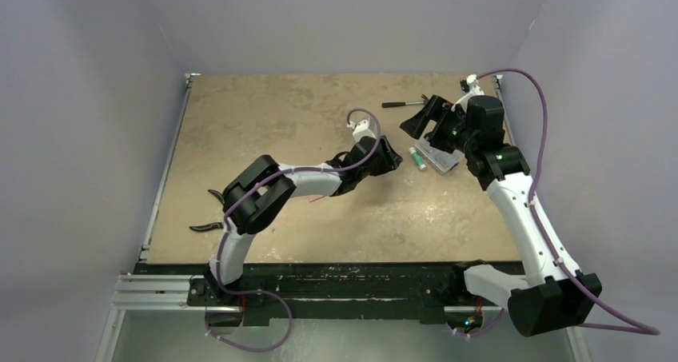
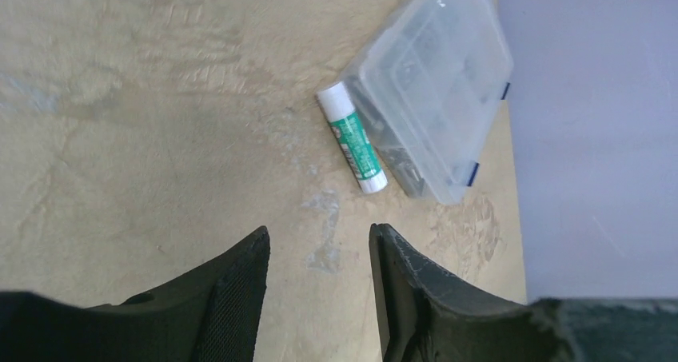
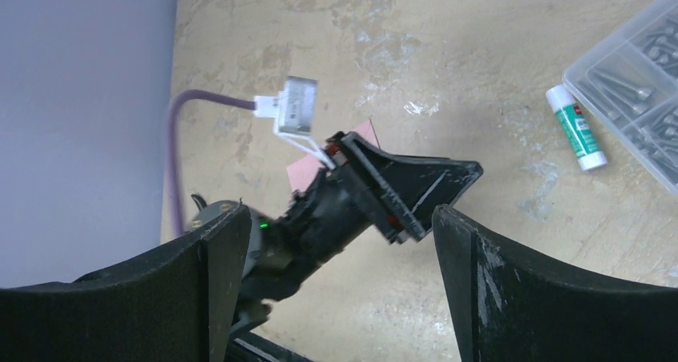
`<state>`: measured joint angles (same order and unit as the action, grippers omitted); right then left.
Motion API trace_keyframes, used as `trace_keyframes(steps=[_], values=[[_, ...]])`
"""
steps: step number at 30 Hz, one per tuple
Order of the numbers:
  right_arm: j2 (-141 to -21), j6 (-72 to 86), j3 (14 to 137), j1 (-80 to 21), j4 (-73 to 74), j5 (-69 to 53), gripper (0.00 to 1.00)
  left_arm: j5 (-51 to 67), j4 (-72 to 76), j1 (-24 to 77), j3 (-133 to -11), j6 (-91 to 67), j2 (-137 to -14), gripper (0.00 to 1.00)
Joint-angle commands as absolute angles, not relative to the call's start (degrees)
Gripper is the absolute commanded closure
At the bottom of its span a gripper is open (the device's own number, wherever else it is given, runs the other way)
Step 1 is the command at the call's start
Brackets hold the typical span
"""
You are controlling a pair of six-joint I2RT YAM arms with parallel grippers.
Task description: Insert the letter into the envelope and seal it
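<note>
Status of jaws: my left gripper (image 2: 318, 238) stands parted with only bare tan mottled table (image 2: 144, 138) showing between its fingers. My right gripper (image 3: 340, 218) is spread wide and holds nothing.

Location of task items: a flat pink paper sheet (image 3: 304, 174) lies on the table beneath my left wrist. It shows only in the right wrist view, as two small patches either side of the left wrist.

Step in hand, by my judgement: neither gripper has the paper, so insertion and sealing cannot be confirmed. My left gripper points toward the white-and-green glue stick (image 2: 352, 138), which lies against the clear plastic compartment box (image 2: 440, 82) of metal fasteners.

Next move calls for:
- lifting the left arm clear so that the paper can be inspected;
- a low, flat approach, since thin paper gives the fingers little edge to take.

Hidden or unclear:
- whether the pink sheet is the envelope, the letter, or one inside the other;
- any flap, crease or glue strip;
- in the overhead view the left arm covers the paper almost wholly.
</note>
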<state>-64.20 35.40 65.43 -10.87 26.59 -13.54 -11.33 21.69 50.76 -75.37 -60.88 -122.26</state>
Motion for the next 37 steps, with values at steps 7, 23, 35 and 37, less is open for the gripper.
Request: trace_keyframes(steps=[7, 23, 35, 37], values=[[-61.77, 32.08, 74.70, -10.96, 29.27, -2.18, 0.14, -13.21, -3.02, 46.39, -77.37, -39.65, -97.50, 0.29], [-62.74, 20.23, 98.27, -10.96, 41.28, 25.32, 0.01, -53.42, -38.19, 44.65, -79.17, -14.11, -58.76, 0.05], [-60.26, 15.82, 108.62, -10.98, 43.56, 30.48, 0.01, -53.13, -39.09, 44.65, -78.95, -12.62, -50.13, 0.01], [-60.06, 15.89, 108.55, -10.98, 43.22, 29.60, 0.01, -52.49, -38.92, 44.65, -78.87, -12.79, -49.95, 0.01]])
